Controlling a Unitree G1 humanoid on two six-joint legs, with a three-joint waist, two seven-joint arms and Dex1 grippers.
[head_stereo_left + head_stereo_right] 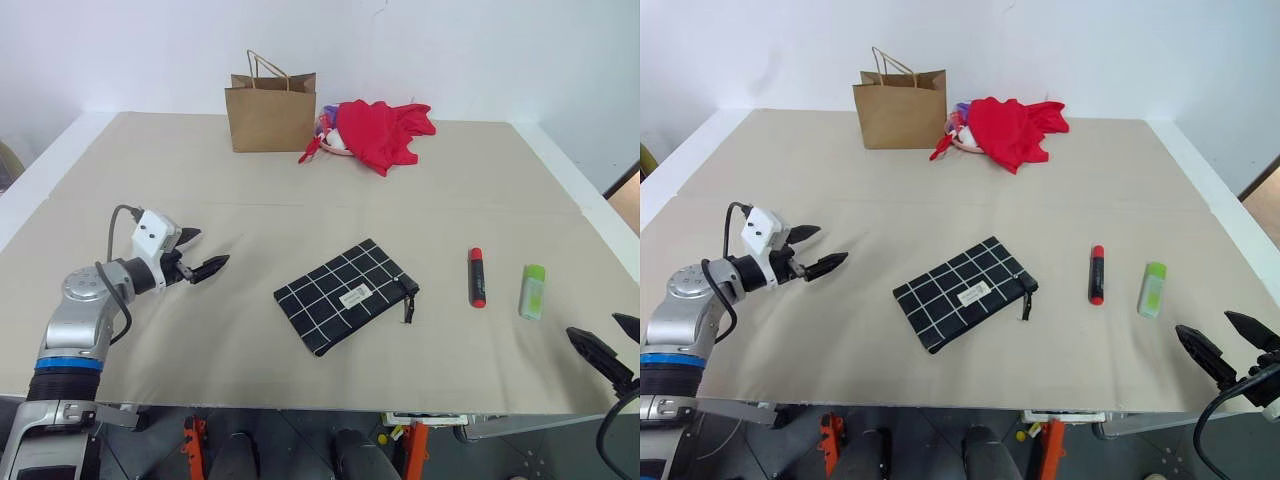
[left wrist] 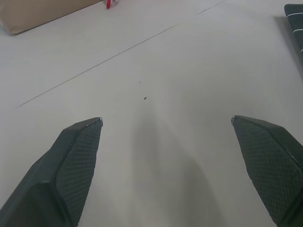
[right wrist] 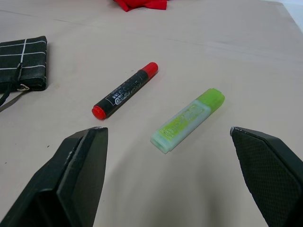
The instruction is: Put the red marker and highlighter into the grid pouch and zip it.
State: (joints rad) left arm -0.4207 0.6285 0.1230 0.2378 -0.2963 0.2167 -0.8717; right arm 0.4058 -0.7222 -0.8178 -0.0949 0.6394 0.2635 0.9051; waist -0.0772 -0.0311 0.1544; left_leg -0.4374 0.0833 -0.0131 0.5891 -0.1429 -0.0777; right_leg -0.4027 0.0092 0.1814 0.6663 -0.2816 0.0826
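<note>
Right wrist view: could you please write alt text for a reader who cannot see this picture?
The open right gripper hovers over a beige table, its two black fingers framing a lime-green highlighter. A red marker lies beside the highlighter, apart from it, and past the marker is a corner of the black grid pouch.
</note>
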